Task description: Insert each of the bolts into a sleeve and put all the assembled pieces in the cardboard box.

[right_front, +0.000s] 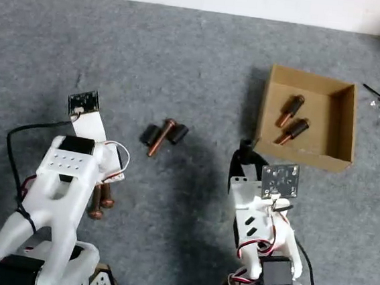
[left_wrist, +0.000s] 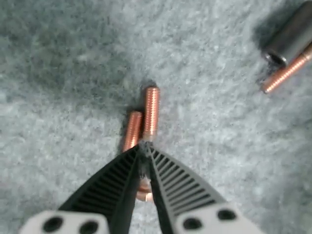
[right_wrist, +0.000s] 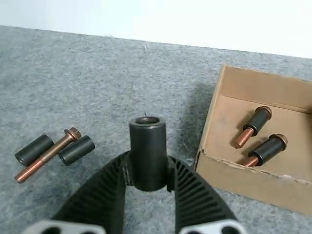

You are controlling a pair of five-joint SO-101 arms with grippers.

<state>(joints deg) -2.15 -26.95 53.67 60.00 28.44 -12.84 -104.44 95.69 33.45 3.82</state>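
Two pieces in the cardboard box at two o'clock; right pincer pinches a sleeve, left pincer is empty above two bolts; I must grip one next.

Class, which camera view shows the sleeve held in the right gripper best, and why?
The right wrist view: the sleeve stands upright in the right gripper, its open bore visible. The high view gives a dark end-on glimpse, partly hidden by that arm. The left wrist view faces two bolts instead.

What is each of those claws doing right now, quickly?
Left gripper: closed, holding nothing.
Right gripper: closed, holding a sleeve.
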